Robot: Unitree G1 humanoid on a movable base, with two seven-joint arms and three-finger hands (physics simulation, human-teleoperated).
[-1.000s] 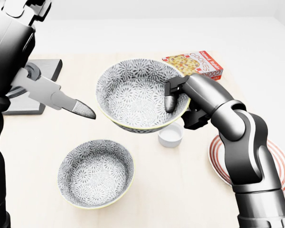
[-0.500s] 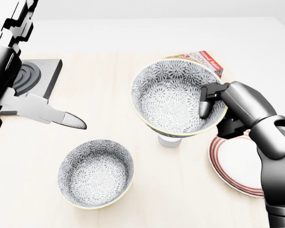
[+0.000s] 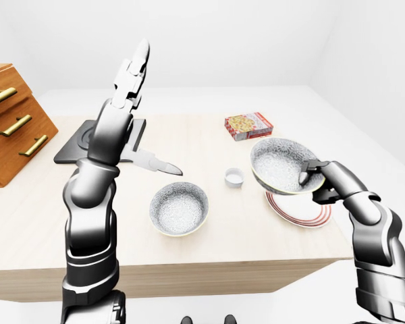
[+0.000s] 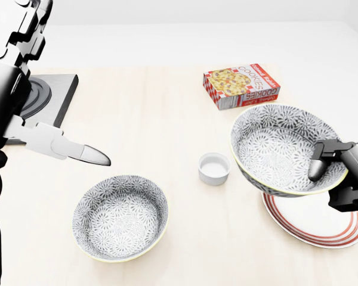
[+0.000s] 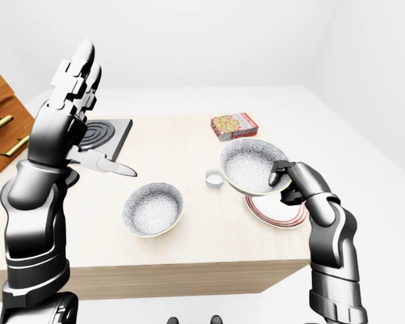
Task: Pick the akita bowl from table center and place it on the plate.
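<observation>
Akita bowl: off the table, tilted with its mouth toward the head view's right, over the left part of the plate; contact with the plate not clear. Gripped at its right rim by the right hand: 1 finger hooked over the rim against the patterned inside, the rest of the hand under and outside the wall, pinched shut on that rim.

Table: pale wood, carrying the smaller things.
Chest: wooden, brass handles, at the left-eye view's left edge.
Left hand: raised high over the table's left side, fingers straight up and close together, thumb jutting sideways, holding nothing.
Burner: dark slab, just right of that hand in the right-eye view.
Second bowl: same pattern, upright on the table, lower left in the head view, well apart from the held one.
Box: cookies, lying flat, near the head view's top.
Cup: small, white, just left of the held bowl.
</observation>
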